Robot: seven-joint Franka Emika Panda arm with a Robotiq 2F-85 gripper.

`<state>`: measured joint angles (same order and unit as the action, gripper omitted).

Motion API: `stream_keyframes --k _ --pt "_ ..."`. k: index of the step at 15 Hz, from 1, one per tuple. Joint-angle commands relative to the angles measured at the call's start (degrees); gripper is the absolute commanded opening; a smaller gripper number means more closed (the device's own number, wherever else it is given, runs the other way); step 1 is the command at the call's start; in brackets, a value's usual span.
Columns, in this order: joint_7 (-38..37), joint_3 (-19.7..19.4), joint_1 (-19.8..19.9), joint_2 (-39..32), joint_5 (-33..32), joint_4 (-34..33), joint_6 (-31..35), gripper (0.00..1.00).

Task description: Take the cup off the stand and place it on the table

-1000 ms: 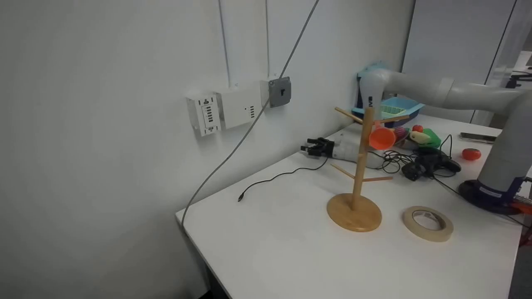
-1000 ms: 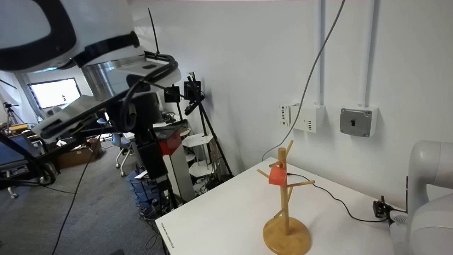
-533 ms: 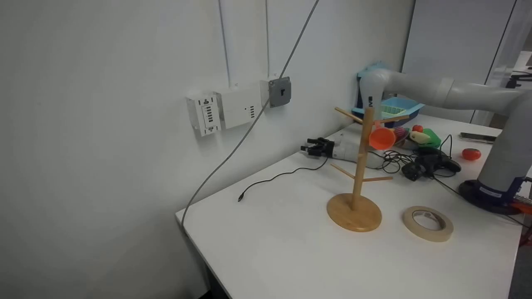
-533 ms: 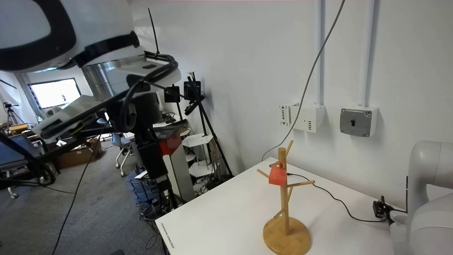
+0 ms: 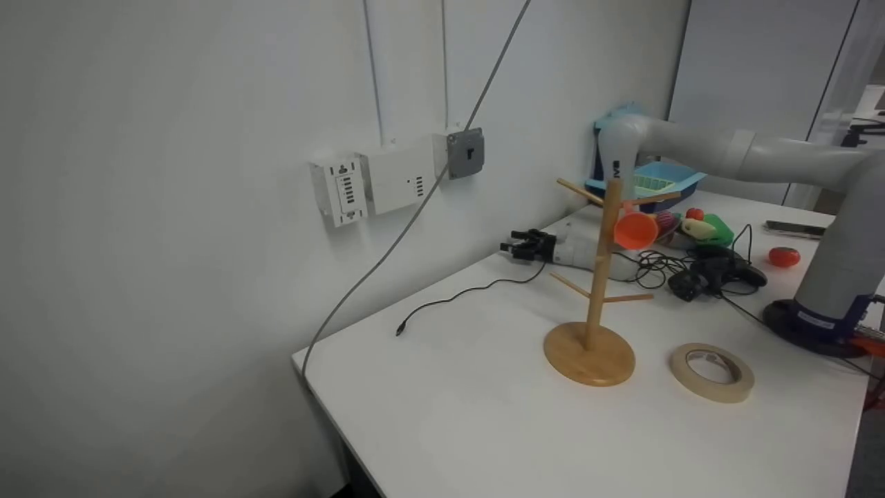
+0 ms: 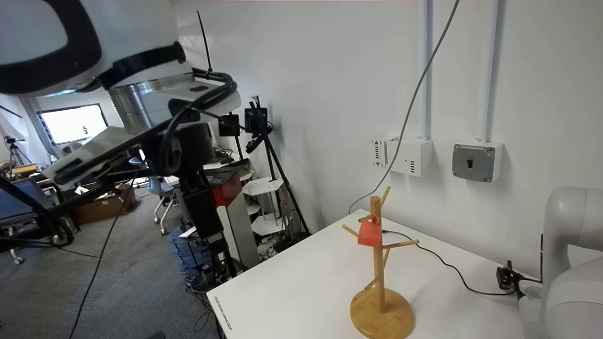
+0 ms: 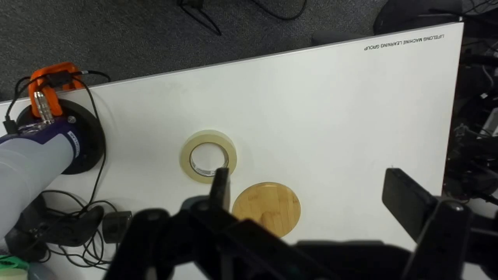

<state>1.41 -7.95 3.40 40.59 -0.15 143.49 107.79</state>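
We find the cup hung on the stand, above the surface — a peg apparently through its handle — and the hand spread wide, holding nothing, presumably leaving room to grasp.

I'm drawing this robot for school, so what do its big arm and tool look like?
The big arm is white and rounded, with black bands and a silver collar. Black cables loop near the collar. The tool is black, with two flat, blocky fingers.
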Motion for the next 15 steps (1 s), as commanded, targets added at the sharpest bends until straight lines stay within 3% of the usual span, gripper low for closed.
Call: stream_keyframes --k 1,10,15 --pt "0.5 0.6 0.8 -0.1 0.5 -0.2 -0.2 1.00" --pt "7.6 -1.2 0.7 0.5 -3.2 2.4 2.1 1.00" --pt "12.0 -3.5 1.1 0.1 -5.2 5.9 12.1 1.00"
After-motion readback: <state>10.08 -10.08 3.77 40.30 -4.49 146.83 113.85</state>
